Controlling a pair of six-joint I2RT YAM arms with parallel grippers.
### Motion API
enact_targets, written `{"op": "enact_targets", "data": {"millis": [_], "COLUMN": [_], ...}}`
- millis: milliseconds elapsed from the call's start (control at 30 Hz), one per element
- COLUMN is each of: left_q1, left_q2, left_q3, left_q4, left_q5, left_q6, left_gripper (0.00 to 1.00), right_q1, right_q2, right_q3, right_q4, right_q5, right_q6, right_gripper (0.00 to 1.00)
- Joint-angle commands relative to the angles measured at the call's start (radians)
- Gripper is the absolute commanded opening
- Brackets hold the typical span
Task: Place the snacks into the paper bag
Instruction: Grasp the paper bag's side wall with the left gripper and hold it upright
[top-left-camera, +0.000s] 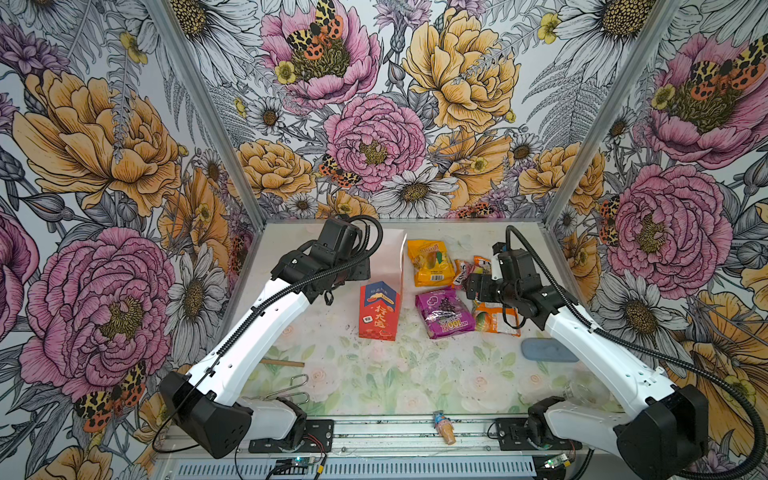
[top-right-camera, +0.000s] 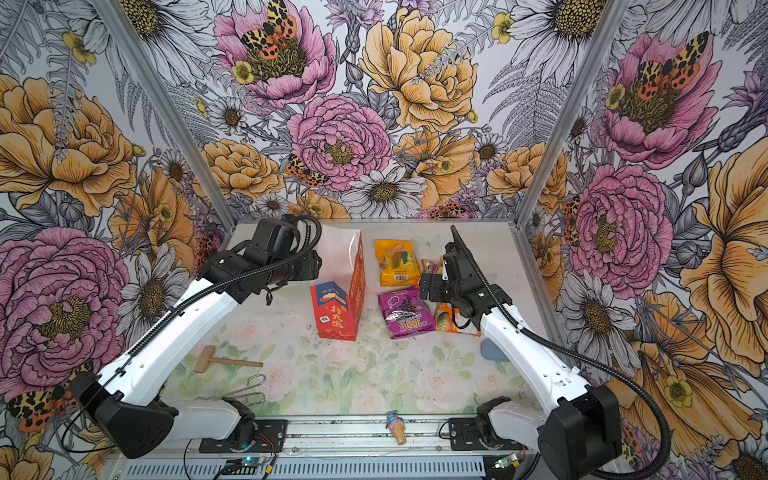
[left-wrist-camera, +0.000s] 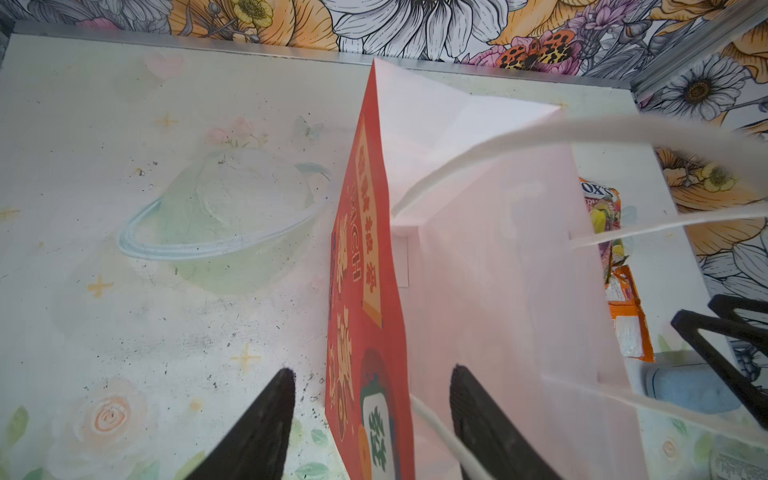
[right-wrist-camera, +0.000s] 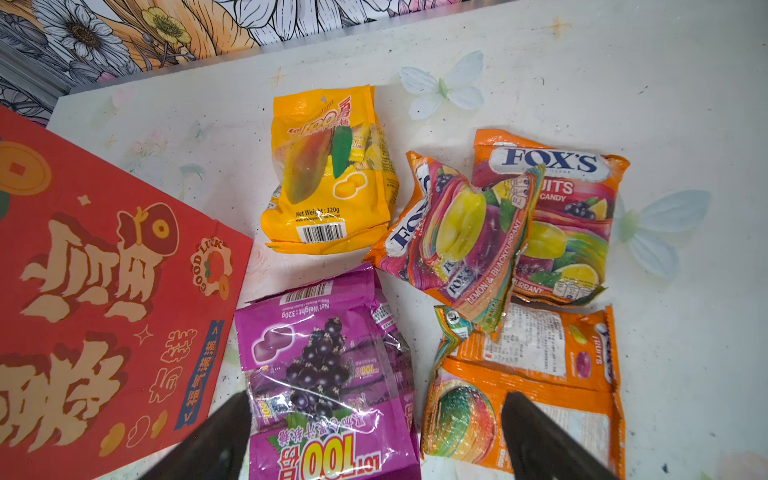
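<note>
Centre of the frame in a top view: the tall paper bag (top-left-camera: 379, 305), white above, red below with a blue panel and gold characters, stands upright on the pale floral-print desk (top-left-camera: 374, 374) with its mouth open. The left hand (left-wrist-camera: 370, 370) reaches to that mouth from the left of the frame. The left wrist view tells it best: its two black fingers (left-wrist-camera: 268, 415) straddle the bag's red side wall, one outside and one over the white interior. There's a sliver of space on either side of the paper, so the hand is parted and grips nothing. A white string handle (left-wrist-camera: 519, 140) loops across the opening.

To the right of the bag the snacks lie out on the desk. A glossy yellow-orange mango packet (top-left-camera: 430, 262) sits just right of the bag's upper half. Below it, a shiny purple grape packet (top-left-camera: 444, 311) lies just beside the bag's base. Further right are two orange FOX'S candy packets (right-wrist-camera: 569, 208), the crumpled one lying across its neighbour. Beneath them is a flat orange-and-white packet (right-wrist-camera: 532, 374), mostly under the right arm in the top views.

The right hand (right-wrist-camera: 377, 395) hangs over the gap between the purple and the orange-and-white packets, fingers splayed wide, holding nothing.

A small wooden mallet (top-right-camera: 224, 360) lies at the desk's lower left. A tiny ice-cream-cone toy (top-left-camera: 442, 428) rests on the rail at bottom centre.
</note>
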Motion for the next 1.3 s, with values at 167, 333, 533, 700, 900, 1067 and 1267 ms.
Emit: {"op": "enact_targets", "data": {"millis": [167,333,533,700,900,1067,1267], "left_q1": [0.002,0.004,0.012,0.015,0.035,0.05,0.058], "left_q2": [0.018,0.024,0.02,0.012,-0.008,-0.02,-0.041], "left_q3": [-0.022,-0.033,-0.05,-0.055,-0.087,-0.105,-0.122], "left_q4": [0.02,0.034,0.061,0.069,0.101,0.115,0.134], "left_q5": [-0.002,0.003,0.03,0.036,0.069,0.088,0.101], "left_q6": [-0.013,-0.019,-0.028,-0.031,-0.039,-0.045,-0.052], "left_gripper": [0.64,0.57,0.46,0.41,0.23,0.03,0.0], "right_q1": [0.009,0.01,0.01,0.013,0.018,0.022,0.032], "right_q2": [-0.008,-0.013,-0.013,-0.007,0.002,0.007,0.019], "right_q3": [-0.016,-0.016,-0.017,-0.015,-0.009,-0.002,0.008], "right_q4": [0.004,0.005,0.005,0.005,0.005,0.005,0.004], "right_q5": [0.01,0.011,0.008,0.006,0.004,-0.005,-0.01], "right_q6": [0.011,0.011,0.012,0.012,0.014,0.016,0.02], "right_gripper": [0.96,0.96,0.95,0.95,0.94,0.93,0.92]}}
